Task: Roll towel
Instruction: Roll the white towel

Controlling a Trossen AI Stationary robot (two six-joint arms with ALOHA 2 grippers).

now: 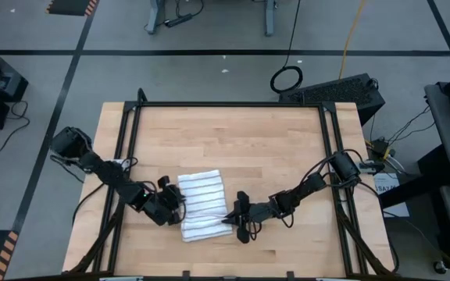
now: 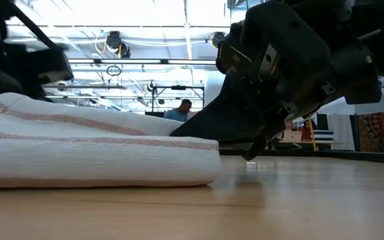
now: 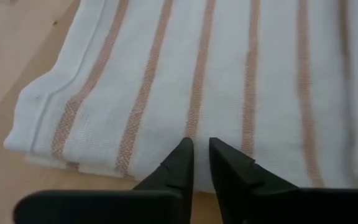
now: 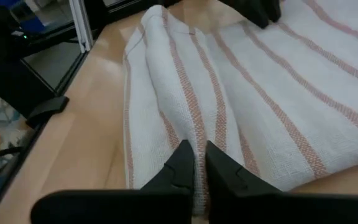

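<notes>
While left gripper [image 1: 180, 208] closes to pinch towel [image 1: 203, 203] edge, right gripper [image 1: 228, 219] clamps opposite edge.

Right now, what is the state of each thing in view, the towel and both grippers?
towel: folded flat in layers on the table, not yet rolled, striped side up.
left gripper: at the towel's left edge, fingers nearly together over the cloth.
right gripper: at the towel's right edge, shut on a fold of the towel.
</notes>
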